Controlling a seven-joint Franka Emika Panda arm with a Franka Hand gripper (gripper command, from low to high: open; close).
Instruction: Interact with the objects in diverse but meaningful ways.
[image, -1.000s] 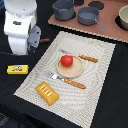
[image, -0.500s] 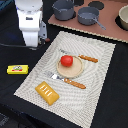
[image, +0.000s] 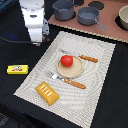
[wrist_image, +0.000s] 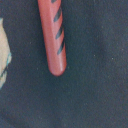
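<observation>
A red tomato (image: 66, 60) sits on a tan round plate (image: 75, 71) on the striped placemat. A brown-handled fork (image: 88, 58) lies beside the plate and an orange-handled knife (image: 75, 83) lies at its front. The orange ridged bread block (image: 46, 92) lies on the mat's near corner. The yellow labelled bar (image: 17, 69) lies on the black table at the exterior view's left. A grey long-handled pot (image: 88, 16) stands at the back. My gripper (image: 36, 39) hangs off the mat's far left corner; its jaws do not show. The wrist view shows a thin reddish striped stick (wrist_image: 52, 35) on the black surface.
A second grey pot (image: 63, 9) and a tan bowl (image: 123, 18) stand on the brown board (image: 112, 34) at the back. The striped placemat (image: 97, 52) covers the middle of the black table. A black cable (image: 12, 39) runs at the exterior view's left.
My arm has moved toward the exterior view's right and toward the back, from the left table edge to the mat's far left corner. The objects have not moved.
</observation>
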